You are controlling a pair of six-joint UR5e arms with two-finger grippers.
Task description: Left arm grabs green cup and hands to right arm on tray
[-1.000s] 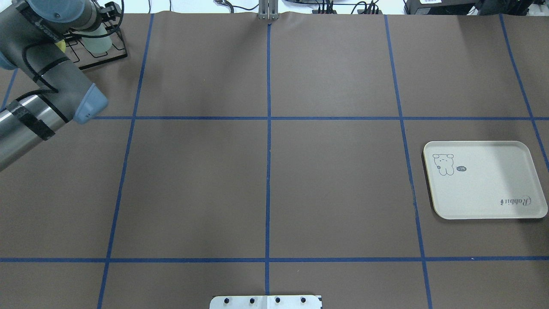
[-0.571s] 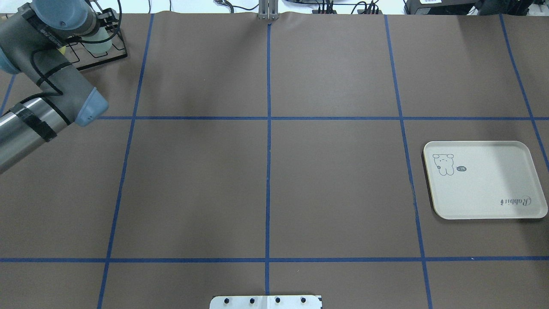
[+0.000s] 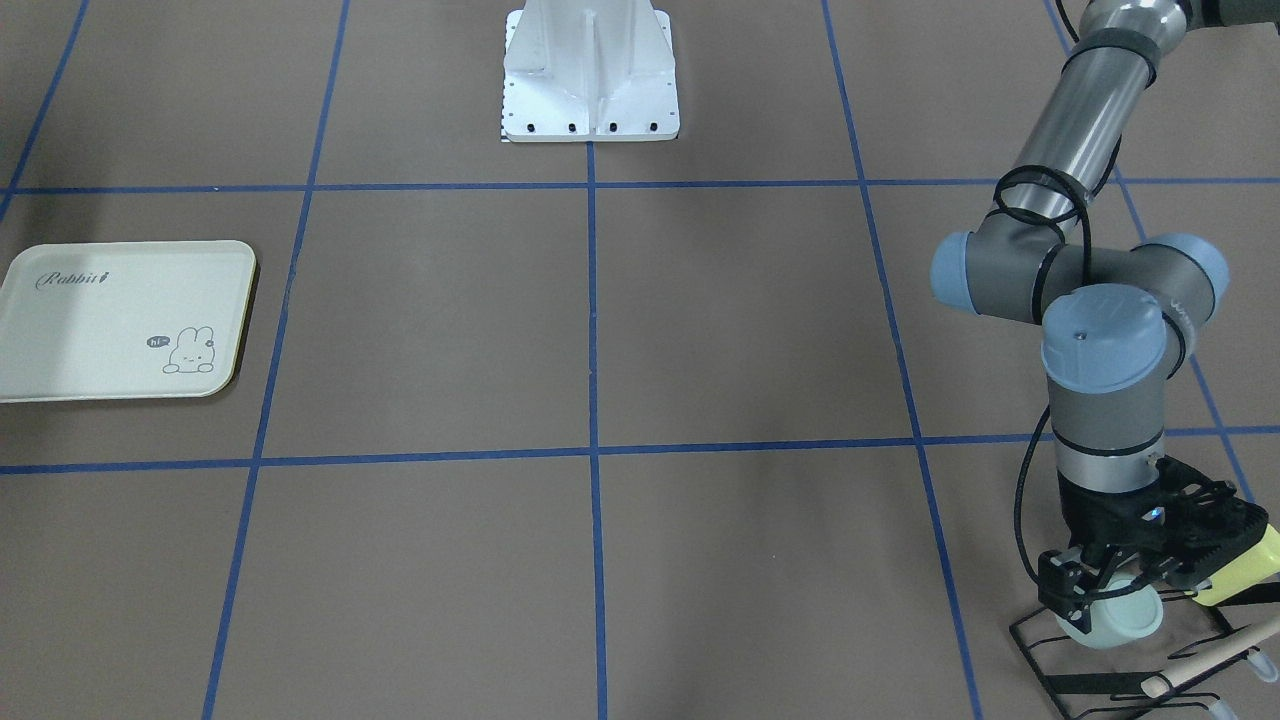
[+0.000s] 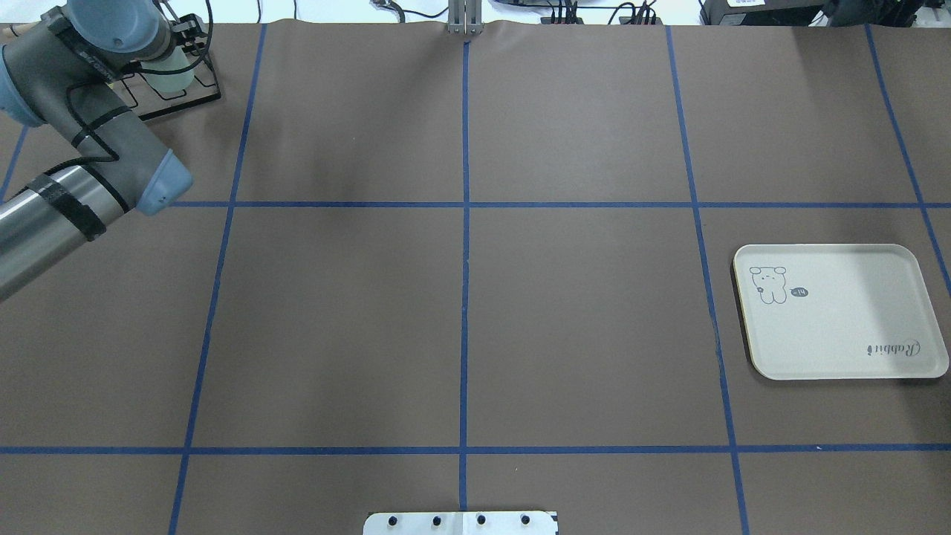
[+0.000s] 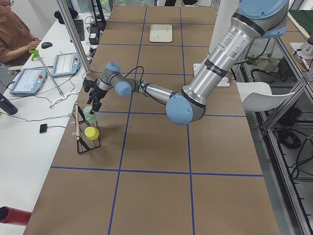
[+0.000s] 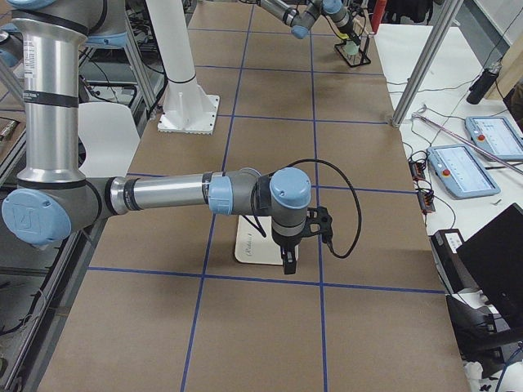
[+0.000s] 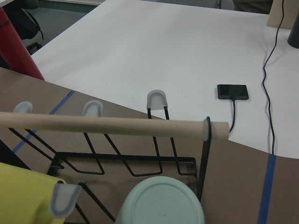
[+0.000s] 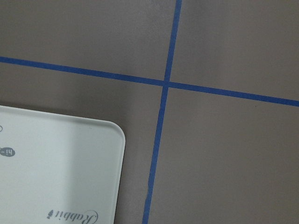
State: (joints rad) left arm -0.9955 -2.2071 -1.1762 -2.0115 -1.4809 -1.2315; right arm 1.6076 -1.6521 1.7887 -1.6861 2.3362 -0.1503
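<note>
The pale green cup (image 3: 1122, 618) sits upside down on a black wire rack (image 3: 1075, 685) at the table's far left corner; it also shows in the overhead view (image 4: 171, 76) and, base towards the camera, in the left wrist view (image 7: 161, 201). My left gripper (image 3: 1115, 588) hangs over it, open, with a finger on each side of the cup. The cream Rabbit tray (image 4: 839, 312) lies flat on the right side. My right gripper (image 6: 288, 263) hovers over the tray's near edge; only the side view shows it, and it is open.
A yellow cup (image 3: 1240, 565) lies on the same rack beside the green one. A wooden dowel (image 7: 112, 126) runs across the rack's top. The robot's white base (image 3: 590, 75) stands at the table's near middle. Blue tape lines grid the brown table.
My left arm's wrist has shifted a little to the right over the rack, and the elbow moved slightly right. The green cup and the tray have not moved.
</note>
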